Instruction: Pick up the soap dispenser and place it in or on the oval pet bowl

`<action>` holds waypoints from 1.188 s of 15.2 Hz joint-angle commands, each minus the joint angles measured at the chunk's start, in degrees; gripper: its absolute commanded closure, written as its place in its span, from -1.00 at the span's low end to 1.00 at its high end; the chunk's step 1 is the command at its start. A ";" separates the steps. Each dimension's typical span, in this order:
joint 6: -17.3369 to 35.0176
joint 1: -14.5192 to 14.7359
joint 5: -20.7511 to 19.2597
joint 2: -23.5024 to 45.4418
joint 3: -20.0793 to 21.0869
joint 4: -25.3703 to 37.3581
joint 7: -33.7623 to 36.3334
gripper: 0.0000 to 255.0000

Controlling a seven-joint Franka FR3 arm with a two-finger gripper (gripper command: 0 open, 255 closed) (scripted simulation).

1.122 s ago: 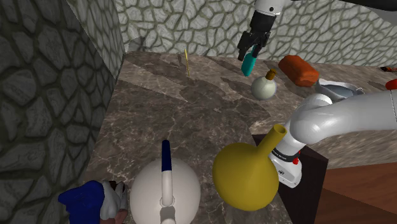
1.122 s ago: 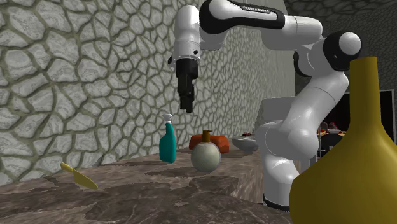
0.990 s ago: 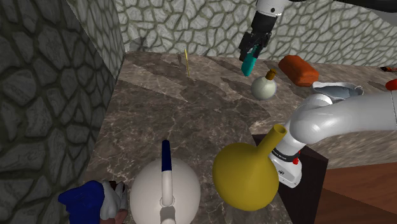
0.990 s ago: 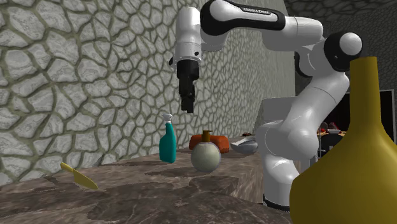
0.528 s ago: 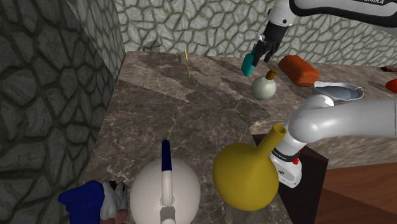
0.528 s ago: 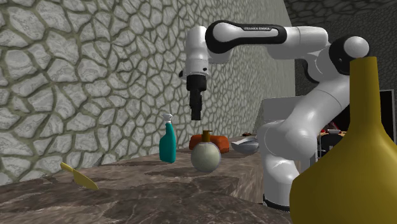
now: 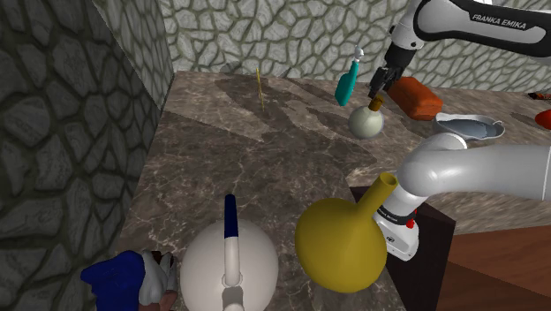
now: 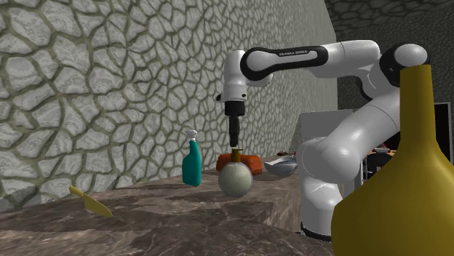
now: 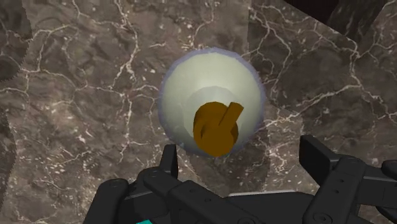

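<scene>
My hand: my gripper [image 8: 234,141] points straight down over the soap dispenser, its tips just above the brown pump. I cannot tell whether they touch it.
My fingers: in the wrist view they [image 9: 169,160] stand wide apart and clasp nothing. The pump lies ahead of them, not between them.
Soap dispenser: a round, pale bottle [image 7: 366,124] with a brown pump on top. It stands upright on the dark marble counter [image 7: 265,150], directly under my hand.
Oval pet bowl: a shallow pale grey dish [image 7: 470,129] on the counter, well apart from the dispenser toward the shoulder view's right. In the second exterior view my arm partly hides it.
Orange-red block: it [image 7: 415,96] lies just behind the dispenser, between it and the stone wall [image 7: 291,35].
Teal spray bottle: it [image 8: 191,161] stands upright near the dispenser, on the second exterior view's left of it, apart from it.
Yellow blade: a thin yellow piece [image 8: 91,201] lies on the counter, well apart from the bottles, further to that view's left.
Yellow vase: a big round-bodied one [image 7: 343,240] with a flared neck, close to the shoulder camera, beside my stand.
White vase: a round white one [image 7: 228,267] with a dark blue stem in its neck, next to the yellow vase.
Blue thing: it [image 7: 115,277] sits at the counter's near corner, too cropped to name.
</scene>
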 commanded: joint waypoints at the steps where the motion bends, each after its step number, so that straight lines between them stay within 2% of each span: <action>1: 1.42 -0.71 -1.54 0.04 -1.50 -1.05 -1.26 -1.00; 8: 6.31 -1.33 -2.95 0.01 -2.95 -5.98 -1.05 -1.00; 15: 6.30 -1.33 -2.95 0.00 -2.95 -5.98 -1.05 -1.00; 16: 6.30 -1.33 -2.95 0.00 -2.95 -5.98 -1.05 1.00; 18: 6.30 -1.33 -2.95 0.00 -2.95 -5.98 -1.05 1.00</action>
